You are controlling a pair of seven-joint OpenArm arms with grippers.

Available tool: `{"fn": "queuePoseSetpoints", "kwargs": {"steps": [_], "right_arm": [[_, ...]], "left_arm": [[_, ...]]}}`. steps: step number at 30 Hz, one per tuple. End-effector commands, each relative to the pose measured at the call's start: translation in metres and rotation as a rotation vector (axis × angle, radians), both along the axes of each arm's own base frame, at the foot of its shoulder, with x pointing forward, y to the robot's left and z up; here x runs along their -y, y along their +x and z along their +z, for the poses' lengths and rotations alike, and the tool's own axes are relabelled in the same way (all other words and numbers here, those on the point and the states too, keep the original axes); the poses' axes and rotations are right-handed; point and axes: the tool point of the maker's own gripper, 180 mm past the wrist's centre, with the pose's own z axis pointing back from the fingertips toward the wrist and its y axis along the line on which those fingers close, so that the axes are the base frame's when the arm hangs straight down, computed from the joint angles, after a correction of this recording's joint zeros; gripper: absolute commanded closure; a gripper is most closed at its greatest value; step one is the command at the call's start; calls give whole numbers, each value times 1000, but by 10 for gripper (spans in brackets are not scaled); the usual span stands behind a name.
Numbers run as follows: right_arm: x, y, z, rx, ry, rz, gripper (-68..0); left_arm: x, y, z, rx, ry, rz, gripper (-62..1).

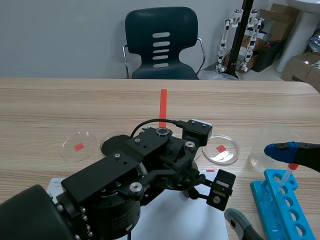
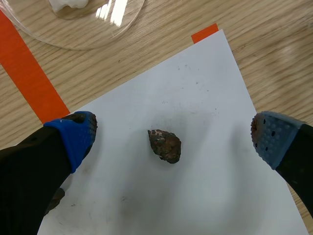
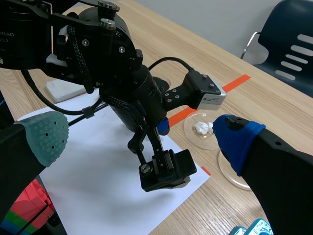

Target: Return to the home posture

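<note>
My left gripper [image 2: 172, 138] hangs open just above a white sheet of paper [image 2: 205, 98]. A small brown rock [image 2: 165, 146] lies on the sheet between its blue pads [image 2: 73, 137], touching neither. In the scene view the left arm [image 1: 145, 170] bulks low over the paper [image 1: 175, 220] and hides its own fingers. My right gripper [image 1: 258, 184] stands open at the table's near right, beside the left arm's wrist camera [image 3: 166, 171], with nothing between its fingers. In its own view the right gripper [image 3: 139, 136] shows one grey-green pad and one blue pad.
Clear petri dishes sit at left [image 1: 78, 145] and right [image 1: 220, 149] of the red tape line [image 1: 163, 107]; one [image 2: 73, 19] holds a white bit. A blue tube rack [image 1: 280, 205] stands under the right gripper. A dark chair [image 1: 161, 45] is behind the table.
</note>
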Motion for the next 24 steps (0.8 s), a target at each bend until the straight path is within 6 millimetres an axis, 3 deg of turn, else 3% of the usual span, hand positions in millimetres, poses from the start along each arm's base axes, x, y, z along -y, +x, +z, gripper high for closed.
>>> {"fn": "queuePoseSetpoints", "kwargs": {"steps": [1, 24], "right_arm": [[1, 3, 7, 21, 13, 1, -621], [1, 3, 7, 21, 13, 1, -621]], "left_arm": [[18, 2, 14, 16, -49, -7, -623], [17, -1, 12, -1, -40, -9, -623]]}}
